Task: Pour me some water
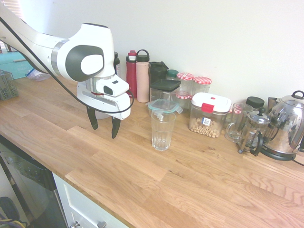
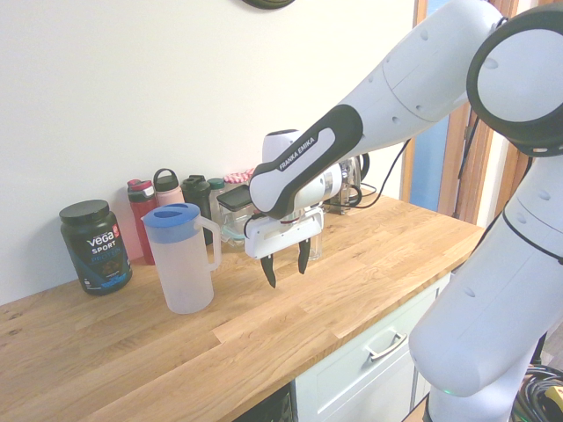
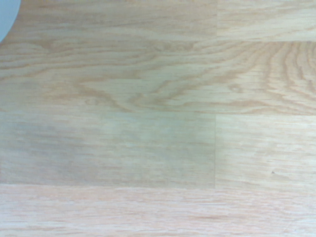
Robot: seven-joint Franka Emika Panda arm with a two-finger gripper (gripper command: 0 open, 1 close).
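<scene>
Currently the white arm's black two-finger gripper is hanging fingers apart, gripping nothing, pointing down over the bare light-oak wooden countertop. In the second exterior view, the translucent white plastic pitcher with blue lid is standing just left of it, and the clear ribbed drinking glass is waiting empty on the gripper's other side. Likely next: reaching for the pitcher; taking the loop handle squarely should be limiting slip on smooth plastic, tilting slowly toward the glass.
</scene>
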